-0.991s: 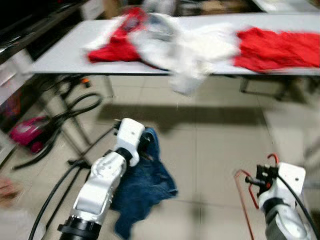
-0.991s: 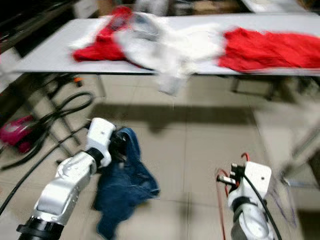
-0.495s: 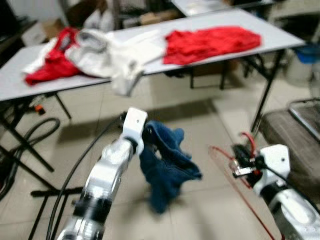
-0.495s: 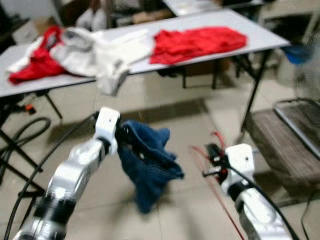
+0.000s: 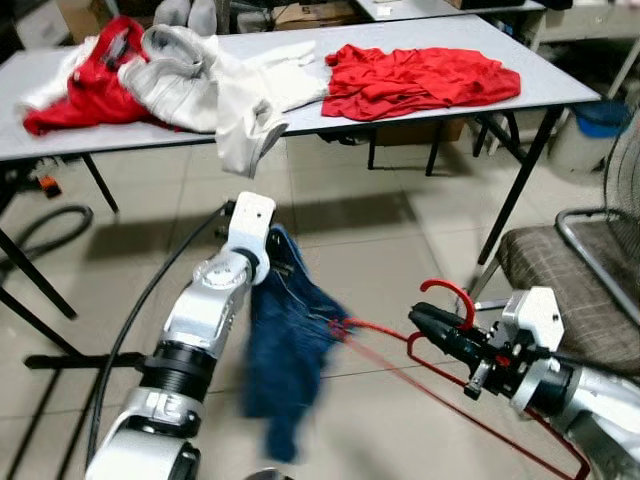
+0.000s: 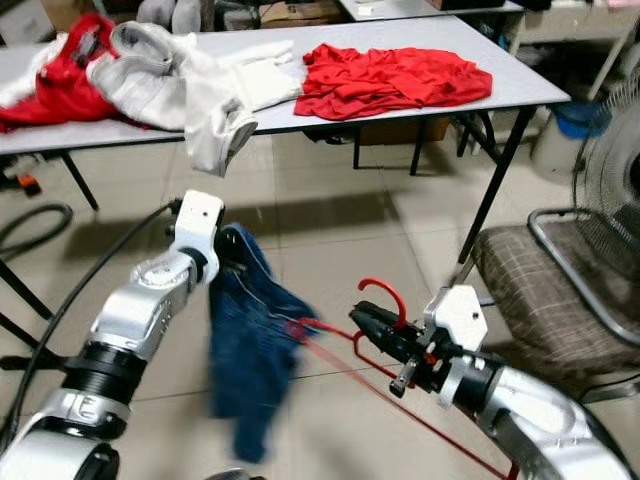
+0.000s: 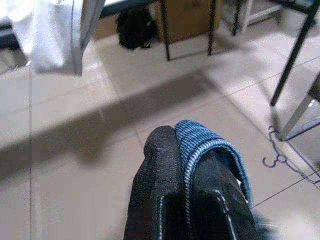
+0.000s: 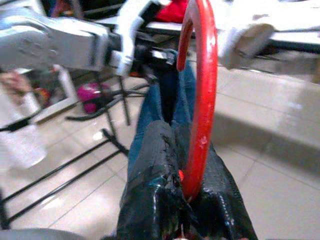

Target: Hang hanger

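The robot stands on a tiled floor point(image 5: 400, 250) in front of a long grey table point(image 5: 560, 85). The left gripper point(image 5: 275, 262) is held up in front of the robot, and its two black fingers point(image 7: 160, 165) are closed tight on a blue cloth point(image 5: 285, 350). The cloth looks like denim and hangs down from the gripper in a long bunch, above the floor. The right gripper point(image 5: 425, 322) reaches in from the right, low and near the robot. Its fingers are pinched on the neck of a red hanger point(image 5: 450, 300), just below the curved hook, which stands up above the gripper. The hanger is made of thin red wire. One of its corners reaches over to the blue cloth and touches it or pokes into it, but I cannot tell which. The rest of the wire slopes down to the right, under the right arm. On the table lies a red shirt point(image 5: 420, 75), spread out near the right end. Beside it is a white and grey garment point(image 5: 215, 85) that droops over the front edge. A second red cloth point(image 5: 85, 85) lies at the left end. A chair with a checked seat point(image 5: 570, 290) stands at the right, next to a table leg. A black hose point(image 5: 45, 225) curls on the floor at the left
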You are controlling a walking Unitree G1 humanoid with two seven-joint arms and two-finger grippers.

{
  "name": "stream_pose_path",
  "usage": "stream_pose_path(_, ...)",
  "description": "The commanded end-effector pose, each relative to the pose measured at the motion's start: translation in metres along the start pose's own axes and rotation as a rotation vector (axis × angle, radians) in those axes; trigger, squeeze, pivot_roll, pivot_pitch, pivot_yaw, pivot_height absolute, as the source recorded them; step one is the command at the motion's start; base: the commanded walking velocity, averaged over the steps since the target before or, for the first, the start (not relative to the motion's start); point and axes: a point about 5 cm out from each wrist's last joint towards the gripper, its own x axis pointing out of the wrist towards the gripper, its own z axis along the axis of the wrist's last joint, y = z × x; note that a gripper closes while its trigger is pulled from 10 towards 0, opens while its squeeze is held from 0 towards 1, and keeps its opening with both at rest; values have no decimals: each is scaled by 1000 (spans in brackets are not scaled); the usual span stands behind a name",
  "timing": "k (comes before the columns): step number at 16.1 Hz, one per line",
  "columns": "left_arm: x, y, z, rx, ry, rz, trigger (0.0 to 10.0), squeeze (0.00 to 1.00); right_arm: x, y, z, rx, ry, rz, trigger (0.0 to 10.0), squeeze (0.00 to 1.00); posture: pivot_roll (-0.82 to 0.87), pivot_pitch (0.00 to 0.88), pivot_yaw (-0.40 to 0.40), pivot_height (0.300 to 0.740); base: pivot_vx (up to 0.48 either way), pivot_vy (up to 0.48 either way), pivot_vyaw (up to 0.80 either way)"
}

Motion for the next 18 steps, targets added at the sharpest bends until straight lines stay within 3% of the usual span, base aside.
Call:
stream_pose_path(1,1,0,16,54,-61,-30,10000,0,-1,-2,10,6,-29,24,10000,0,-49,36,2,740,0,0,0)
stream_pose_path(5,1,2,28,145,-90,-92,10000,0,1,-6,16,31,-39,74,10000,0,-43,44,-6,740,0,0,0)
stream_pose_path(7,2,1,39,206,-109,-150,10000,0,5,-15,16,11,-49,16,10000,0,-35,50,-4,740,0,0,0)
stream_pose_path(11,1,-4,50,255,-129,-214,10000,0,13,-18,21,-12,-79,-4,10000,0,-35,52,11,740,0,0,0)
stream_pose_path(16,-2,-22,70,208,-165,-316,10000,0,21,-25,17,-33,-64,-90,10000,0,-41,55,22,740,0,0,0)
stream_pose_path(18,-9,-36,87,120,-188,-386,10000,0,32,-35,13,-34,-71,-193,10000,0,-41,57,26,740,0,0,0)
